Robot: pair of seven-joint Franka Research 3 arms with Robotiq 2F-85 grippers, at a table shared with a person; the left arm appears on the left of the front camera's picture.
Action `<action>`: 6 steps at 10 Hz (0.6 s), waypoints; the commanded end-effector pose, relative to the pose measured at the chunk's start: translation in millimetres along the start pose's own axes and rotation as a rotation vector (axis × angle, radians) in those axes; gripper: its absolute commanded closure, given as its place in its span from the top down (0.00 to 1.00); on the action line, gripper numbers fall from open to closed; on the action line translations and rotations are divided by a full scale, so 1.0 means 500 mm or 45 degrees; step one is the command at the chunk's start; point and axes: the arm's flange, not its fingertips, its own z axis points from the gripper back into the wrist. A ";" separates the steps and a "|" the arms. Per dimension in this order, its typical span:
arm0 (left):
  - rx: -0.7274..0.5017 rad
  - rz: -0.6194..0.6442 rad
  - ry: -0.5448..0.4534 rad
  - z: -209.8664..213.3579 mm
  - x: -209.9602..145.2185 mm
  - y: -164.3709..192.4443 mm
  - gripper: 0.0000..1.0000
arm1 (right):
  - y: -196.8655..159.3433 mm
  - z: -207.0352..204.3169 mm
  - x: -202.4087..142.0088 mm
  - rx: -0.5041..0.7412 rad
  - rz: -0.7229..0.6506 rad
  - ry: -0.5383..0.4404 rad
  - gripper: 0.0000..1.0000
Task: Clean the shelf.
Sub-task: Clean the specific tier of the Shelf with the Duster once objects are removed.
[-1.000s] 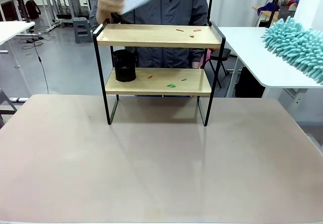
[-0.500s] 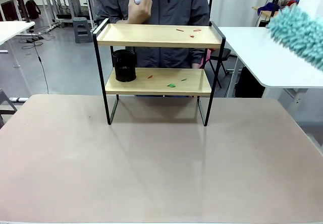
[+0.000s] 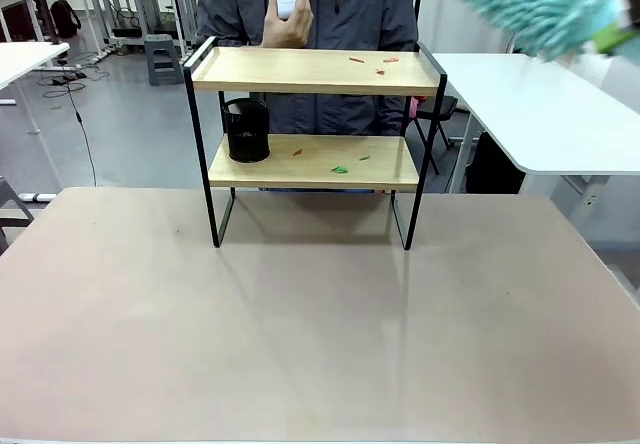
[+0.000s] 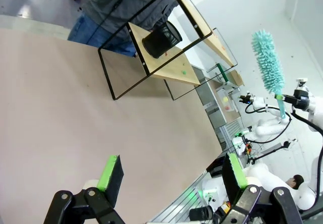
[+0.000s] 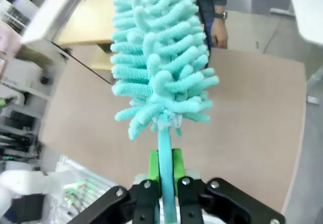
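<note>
Fluffy teal microfibre duster, clamped in right gripper, has swung up to above-right of the two-tier wood-and-black-frame shelf, which stands far-middle on the tan table. Coloured scraps remain on the shelf, so sweeping looks imminent. Left gripper gapes empty.

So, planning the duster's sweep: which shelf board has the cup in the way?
The lower board: the black cup stands at its left end. The top board carries just a few red scraps near its right end.

Upright two-tier shelf, scraps aboard
</note>
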 end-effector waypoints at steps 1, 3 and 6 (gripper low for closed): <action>-0.017 -0.025 -0.023 0.000 0.004 -0.004 1.00 | 0.040 -0.056 0.038 -0.152 0.001 0.094 0.12; -0.017 -0.025 -0.023 0.000 0.004 -0.004 1.00 | 0.058 -0.049 0.012 -0.084 0.040 0.041 0.12; -0.017 -0.025 -0.023 0.000 0.004 -0.004 1.00 | 0.067 -0.078 0.018 -0.104 0.070 0.086 0.12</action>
